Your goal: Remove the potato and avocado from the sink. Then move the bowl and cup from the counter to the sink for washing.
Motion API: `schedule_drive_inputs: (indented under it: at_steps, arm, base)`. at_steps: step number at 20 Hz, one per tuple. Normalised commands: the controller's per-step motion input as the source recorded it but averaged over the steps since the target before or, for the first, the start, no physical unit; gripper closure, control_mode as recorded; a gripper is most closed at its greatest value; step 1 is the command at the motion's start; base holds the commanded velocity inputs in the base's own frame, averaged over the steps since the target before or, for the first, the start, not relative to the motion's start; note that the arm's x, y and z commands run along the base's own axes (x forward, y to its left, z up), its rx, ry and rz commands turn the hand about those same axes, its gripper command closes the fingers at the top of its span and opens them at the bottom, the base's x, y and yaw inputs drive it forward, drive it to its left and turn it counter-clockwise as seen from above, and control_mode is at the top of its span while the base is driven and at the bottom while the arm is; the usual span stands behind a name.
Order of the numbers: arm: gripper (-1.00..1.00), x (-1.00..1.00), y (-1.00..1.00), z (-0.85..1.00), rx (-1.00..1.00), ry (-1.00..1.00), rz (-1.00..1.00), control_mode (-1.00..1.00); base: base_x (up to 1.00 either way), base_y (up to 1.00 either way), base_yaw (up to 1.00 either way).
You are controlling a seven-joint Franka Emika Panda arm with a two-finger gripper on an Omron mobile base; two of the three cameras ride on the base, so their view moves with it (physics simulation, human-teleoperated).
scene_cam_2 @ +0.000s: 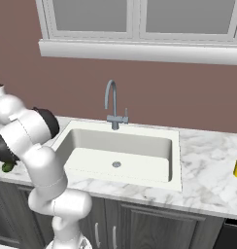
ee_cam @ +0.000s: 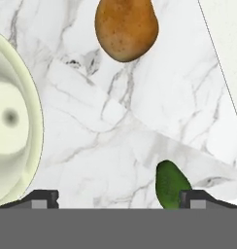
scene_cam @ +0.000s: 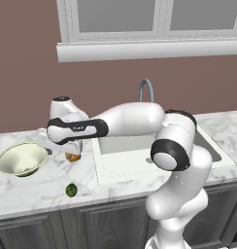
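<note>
Now the pincer (ee_cam: pixel 118 199) hangs wide open and empty above the bench (ee_cam: pixel 115 126). Nearest, by one fingertip, lies the avocado (ee_cam: pixel 170 185); the bowl (ee_cam: pixel 13 121) sits beside the other; the potato (ee_cam: pixel 126 28) lies farther ahead. Bowl likely rigid, light, slick: pinch the near rim.

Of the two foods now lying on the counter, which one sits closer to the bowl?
The potato, the orange-brown lump beside the bowl rim. The avocado, dark green and smaller, lies farther off toward the counter front edge.
</note>
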Motion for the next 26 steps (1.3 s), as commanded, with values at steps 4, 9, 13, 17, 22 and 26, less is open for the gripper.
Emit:
schedule_drive_inputs:
  at_steps: [4,9,13,17,22,26]
  arm:
    - [-1.0,0.21,0.25,-0.09,0.03,-0.03,0.0,-1.0]
    - [-1.0,0.23,0.22,-0.13,0.03,0.0,0.0,-1.0]
    - [-1.0,0.23,0.19,-0.12,0.04,0.0,0.0,-1.0]
    - [-1.0,0.2,0.21,-0.15,0.04,0.0,0.0,-1.0]
    - [-1.0,0.17,0.19,-0.17,0.05,0.0,0.0,-1.0]
    - [-1.0,0.2,0.2,-0.16,0.04,0.0,0.0,-1.0]
  base:
    - [0.0,0.0,0.0]
    - [0.0,0.0,0.0]
    - [0.0,0.0,0.0]
    - [0.0,0.0,0.0]
    - [0.0,0.0,0.0]
    - [0.0,0.0,0.0]
